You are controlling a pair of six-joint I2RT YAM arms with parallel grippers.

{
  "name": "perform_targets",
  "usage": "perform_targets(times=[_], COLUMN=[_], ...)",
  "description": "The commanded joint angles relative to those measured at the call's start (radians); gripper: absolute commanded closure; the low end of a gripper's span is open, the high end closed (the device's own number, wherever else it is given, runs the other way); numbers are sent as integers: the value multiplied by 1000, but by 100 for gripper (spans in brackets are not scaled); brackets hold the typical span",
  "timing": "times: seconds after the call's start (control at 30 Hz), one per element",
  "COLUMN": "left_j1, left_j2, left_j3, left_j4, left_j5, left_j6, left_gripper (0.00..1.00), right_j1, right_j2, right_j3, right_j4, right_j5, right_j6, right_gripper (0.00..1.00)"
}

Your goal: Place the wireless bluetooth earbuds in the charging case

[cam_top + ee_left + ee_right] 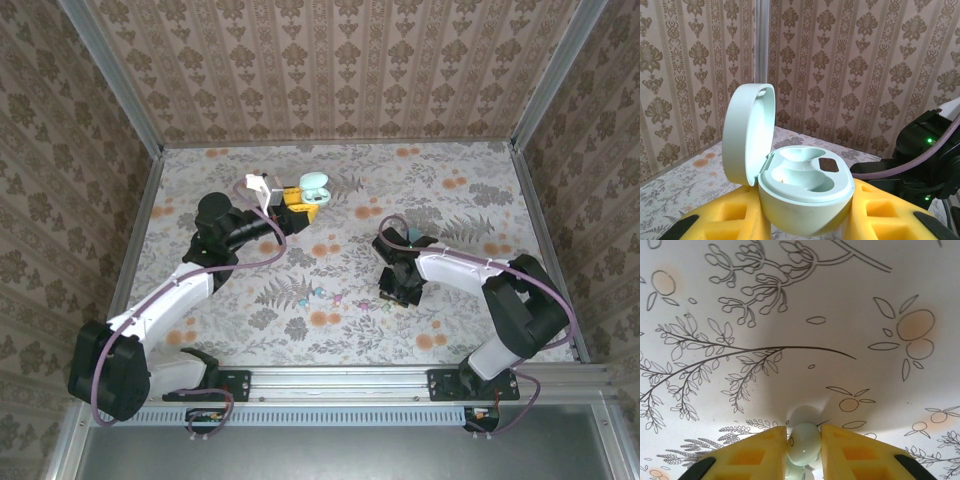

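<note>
Between yellow pads (752, 457) of right hand (804, 436), pinching pale-green earbud (804, 445) close to table (790, 315), well right of charging case (800, 180). Clamping that case, lid open, in left hand (805, 215). Could slip from so slight a pinch, or reach the socket twisted.

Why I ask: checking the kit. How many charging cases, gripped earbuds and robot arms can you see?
Charging case: 1
Earbud, gripped: 1
Robot arms: 2, left arm and right arm
Total: 4
Loose specks: too small to count.
</note>
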State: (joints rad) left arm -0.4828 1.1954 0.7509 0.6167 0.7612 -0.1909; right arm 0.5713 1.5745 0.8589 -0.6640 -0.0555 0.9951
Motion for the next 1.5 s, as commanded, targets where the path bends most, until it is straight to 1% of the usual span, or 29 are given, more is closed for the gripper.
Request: perform_targets(times=[0.0, 0.27, 0.37, 0.4, 0.5, 0.63, 0.7, 0.77, 0.83, 0.87, 0.93, 0.97, 1.03, 1.1, 1.2, 1.3, 1.37, 1.4, 1.47], left_j1=[8, 9, 10, 10, 9, 10, 9, 9, 10, 15, 21, 21, 56, 76, 99, 114, 119, 120, 119], left_j2=[-25, -28, -28, -28, -25, -21, -17, -16, -15, -13, -6, -6, -8, -8, -8, -15, -18, -20, -20], left_j3=[-7, -9, -7, -6, -6, -2, 1, 7, 7, 9, 8, 7, 2, 2, 5, 2, -1, 0, 1], left_j4=[-1, -4, -3, -3, -3, -3, -2, -2, 9, 18, 38, 45, 59, 70, 71, 70, 65, 61, 52], left_j5=[-2, -5, -5, -6, -5, -7, -11, -13, -31, -31, -23, -21, -25, -14, -2, 2, 1, 3, 12], left_j6=[15, 15, 15, 14, 13, 10, 2, 1, -17, -30, -48, -53, -58, -70, -71, -64, -58, -55, -50], left_gripper=[72, 71, 72, 71, 71, 72, 71, 72, 71, 72, 71, 71, 71, 72, 71, 71, 71, 71, 71], right_j1=[7, 10, 11, 11, 12, 6, -11, -45, -88, -116, -145, -163, -187, -211, -236, -246, -248, -249, -249], right_j2=[18, 24, 24, 20, -11, -115, -190, -265, -311, -321, -320, -310, -285, -255, -225, -193, -189, -159, -144], right_j3=[29, 31, 32, 31, 33, 54, 50, 40, 22, 18, 38, 56, 81, 102, 110, 122, 138, 147, 163], right_j4=[-57, -72, -75, -73, -67, -39, 20, 115, 266, 347, 426, 459, 514, 599, 753, 895, 926, 936, 957], right_j5=[29, 33, 32, 32, 38, 32, -23, -139, -320, -437, -569, -654, -779, -890, -978, -1039, -1056, -1064, -1078], right_j6=[-18, -29, -33, -35, -39, -78, -102, -127, -133, -111, -94, -94, -84, -32, 85, 188, 212, 222, 243], right_gripper=[78, 77, 79, 82, 83, 83, 82, 82, 81, 81, 82, 81, 81, 81, 81, 81, 80, 80, 80])
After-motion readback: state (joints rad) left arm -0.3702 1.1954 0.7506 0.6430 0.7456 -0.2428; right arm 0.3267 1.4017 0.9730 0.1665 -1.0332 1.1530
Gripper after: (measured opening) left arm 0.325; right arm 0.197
